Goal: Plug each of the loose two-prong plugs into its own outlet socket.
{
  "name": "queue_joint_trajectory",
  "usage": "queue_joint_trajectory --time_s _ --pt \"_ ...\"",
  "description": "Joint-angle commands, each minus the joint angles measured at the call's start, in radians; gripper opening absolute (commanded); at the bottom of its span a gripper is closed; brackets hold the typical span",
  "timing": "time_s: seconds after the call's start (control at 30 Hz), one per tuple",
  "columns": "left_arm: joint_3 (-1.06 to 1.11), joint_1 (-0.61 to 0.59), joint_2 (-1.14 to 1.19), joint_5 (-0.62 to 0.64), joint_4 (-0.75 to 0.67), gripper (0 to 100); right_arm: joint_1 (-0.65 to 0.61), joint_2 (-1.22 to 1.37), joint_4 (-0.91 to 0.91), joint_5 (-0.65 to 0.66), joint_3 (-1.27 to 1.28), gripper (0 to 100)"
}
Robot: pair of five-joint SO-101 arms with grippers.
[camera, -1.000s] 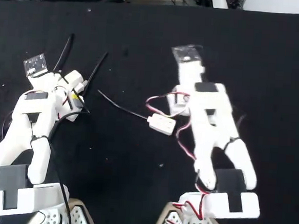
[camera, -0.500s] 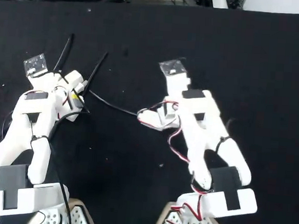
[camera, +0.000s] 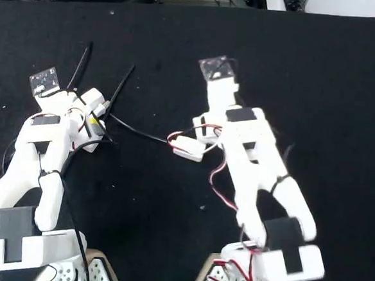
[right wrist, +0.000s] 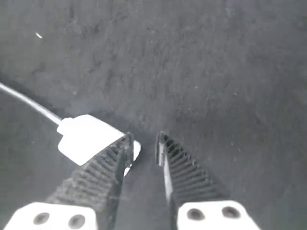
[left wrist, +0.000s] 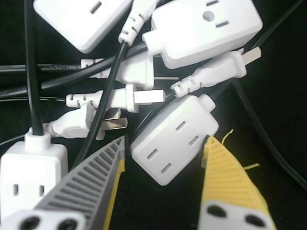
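Heap of white two-prong plugs (left wrist: 129, 98) and outlet sockets (left wrist: 206, 26), tangled in black cords (left wrist: 31, 72). At the heap's edge, one socket block (left wrist: 175, 139) between the spread jaws of the left gripper (left wrist: 165, 143); contact unclear. Well apart from the heap, a lone outlet socket (right wrist: 88, 139) flat on the black counter (camera: 321, 72), just beside the right gripper (right wrist: 143, 139); jaws slightly parted, pinching nothing.
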Motion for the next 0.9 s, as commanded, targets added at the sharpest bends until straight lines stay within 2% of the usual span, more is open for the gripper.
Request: queue_joint_trajectory --time_s 0.0,0.07,0.13,0.27,0.43,0.53,0.73,0.87 --pt "-0.004 -0.054 -0.017 0.006 -0.002 25 -0.020 -0.120 0.083 -0.061 -0.065 8.1" --pt "-0.013 -0.074 -0.018 0.006 0.000 25 -0.049 -0.150 0.020 -0.060 0.002 8.1" --pt "-0.042 -0.079 -0.018 0.005 0.037 25 -0.072 -0.170 -0.118 -0.058 0.122 8.1" --pt "-0.186 -0.076 -0.018 -0.061 0.224 25 -0.089 -0.214 -0.387 -0.057 0.352 8.1" --pt "-0.341 -0.099 -0.014 -0.157 0.365 25 -0.087 -0.280 -0.500 -0.057 0.481 8.1" --pt "-0.407 -0.119 -0.006 -0.250 0.351 25 -0.087 -0.289 -0.496 -0.057 0.495 8.1" --pt "-0.446 -0.124 -0.006 -0.410 0.219 26 -0.087 -0.289 -0.496 -0.057 0.499 8.1" --pt "-0.486 -0.124 0.055 -0.535 0.219 25 -0.086 -0.289 -0.494 -0.057 0.499 8.1"
